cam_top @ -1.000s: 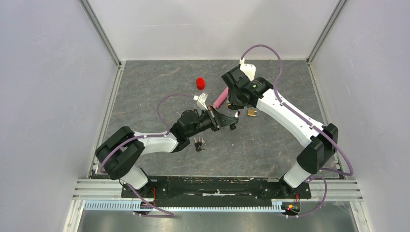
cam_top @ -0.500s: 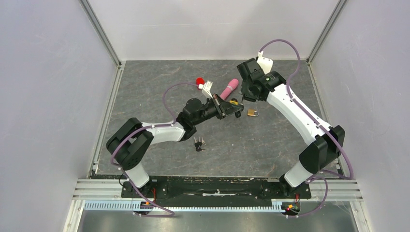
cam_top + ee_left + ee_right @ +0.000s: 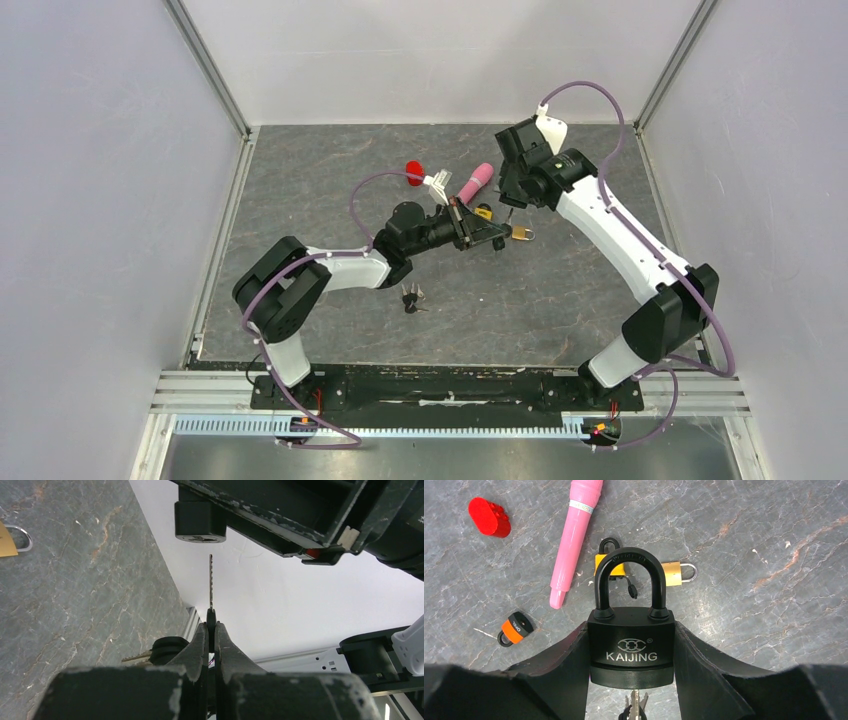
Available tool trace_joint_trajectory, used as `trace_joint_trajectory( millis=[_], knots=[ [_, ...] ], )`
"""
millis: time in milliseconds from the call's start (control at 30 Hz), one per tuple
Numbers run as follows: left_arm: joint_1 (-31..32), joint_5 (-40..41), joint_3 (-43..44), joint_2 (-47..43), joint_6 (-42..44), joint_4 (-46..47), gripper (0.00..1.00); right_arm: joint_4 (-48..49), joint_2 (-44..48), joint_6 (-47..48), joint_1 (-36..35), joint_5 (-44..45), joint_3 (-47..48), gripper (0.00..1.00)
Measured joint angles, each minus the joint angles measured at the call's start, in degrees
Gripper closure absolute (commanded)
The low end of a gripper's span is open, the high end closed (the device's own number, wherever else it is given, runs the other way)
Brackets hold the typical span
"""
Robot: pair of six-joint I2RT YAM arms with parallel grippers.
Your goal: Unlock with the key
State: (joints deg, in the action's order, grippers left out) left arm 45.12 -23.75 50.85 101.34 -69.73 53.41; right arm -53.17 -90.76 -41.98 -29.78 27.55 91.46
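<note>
My right gripper (image 3: 631, 635) is shut on a black KAIJING padlock (image 3: 631, 647) and holds it above the table, shackle pointing away, shackle closed. My left gripper (image 3: 211, 626) is shut on the black head of a key (image 3: 210, 580); the thin blade points up at the underside of the padlock body (image 3: 200, 522), its tip a short gap below. From the right wrist view the key (image 3: 634, 705) shows right under the padlock's bottom. In the top view the left gripper (image 3: 494, 238) meets the right gripper (image 3: 510, 205) at mid-table.
On the table lie a pink pen (image 3: 474, 182), a red cap (image 3: 413, 170), a yellow padlock (image 3: 610, 564), a brass padlock (image 3: 521, 232), a small orange-and-black padlock and a spare bunch of keys (image 3: 410, 297). A second key (image 3: 162, 652) hangs beside the left fingers.
My left arm has reached further right and up with the key, under the padlock. My right arm has moved right and back with the padlock, then held nearly still.
</note>
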Motion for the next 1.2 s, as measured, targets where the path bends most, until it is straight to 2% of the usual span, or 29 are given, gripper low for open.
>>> trace_joint_trajectory(
  millis=[1200],
  knots=[
    [0.0,-0.3,1.7,0.4,-1.2,-1.0,0.98,2.7,3.7,0.5,0.0,-3.2,-3.2,1.0]
  ],
)
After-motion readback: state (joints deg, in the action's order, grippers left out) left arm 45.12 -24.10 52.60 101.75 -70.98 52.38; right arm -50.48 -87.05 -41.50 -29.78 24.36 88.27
